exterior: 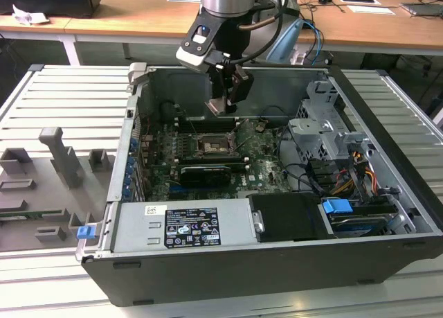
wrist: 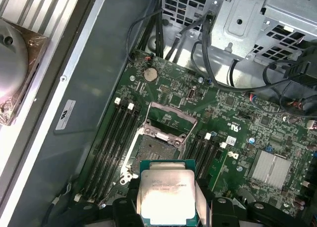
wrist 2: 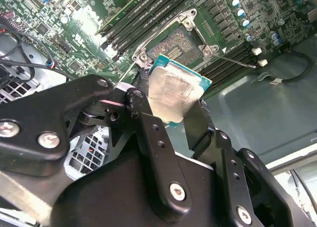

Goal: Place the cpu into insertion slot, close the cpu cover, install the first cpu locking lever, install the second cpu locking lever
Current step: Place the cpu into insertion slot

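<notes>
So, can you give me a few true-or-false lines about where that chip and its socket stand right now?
1. The jaws are shut on the cpu. True.
2. The cpu already sits in the insertion slot. False: it is held in the air, clear of the slot, whose pin field is bare.
3. The cpu cover is closed over the slot. False: it stands swung open.
4. The computer case lies with its open side up. True.
5. Long memory slots run alongside the insertion slot. True.
</notes>
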`<state>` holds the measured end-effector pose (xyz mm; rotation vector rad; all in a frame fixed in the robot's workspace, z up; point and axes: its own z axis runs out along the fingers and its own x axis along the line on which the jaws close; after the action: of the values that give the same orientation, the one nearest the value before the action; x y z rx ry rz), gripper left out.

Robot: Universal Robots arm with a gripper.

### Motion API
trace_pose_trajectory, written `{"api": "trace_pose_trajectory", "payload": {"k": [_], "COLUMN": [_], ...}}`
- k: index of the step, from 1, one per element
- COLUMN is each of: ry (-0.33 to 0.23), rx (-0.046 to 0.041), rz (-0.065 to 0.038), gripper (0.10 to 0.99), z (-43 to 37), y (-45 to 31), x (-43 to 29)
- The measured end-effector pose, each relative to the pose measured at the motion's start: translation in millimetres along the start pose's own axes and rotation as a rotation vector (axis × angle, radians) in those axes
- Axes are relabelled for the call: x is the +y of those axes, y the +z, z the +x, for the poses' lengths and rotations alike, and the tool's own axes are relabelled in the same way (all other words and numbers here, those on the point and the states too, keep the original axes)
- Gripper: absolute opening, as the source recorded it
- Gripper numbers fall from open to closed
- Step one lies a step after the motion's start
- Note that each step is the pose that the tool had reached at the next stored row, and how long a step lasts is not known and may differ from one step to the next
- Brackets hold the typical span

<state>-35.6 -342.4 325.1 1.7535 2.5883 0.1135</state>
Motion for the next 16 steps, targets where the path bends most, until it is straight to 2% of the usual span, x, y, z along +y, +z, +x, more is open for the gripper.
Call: {"api": "trace_pose_trajectory", "payload": {"k": [16], "ry": [0.042], "rx": [-0.0028], "rz": [-0.001], "gripper": [0.525], "z": [0.0], "y": [1.1], "x": [-0.1]}}
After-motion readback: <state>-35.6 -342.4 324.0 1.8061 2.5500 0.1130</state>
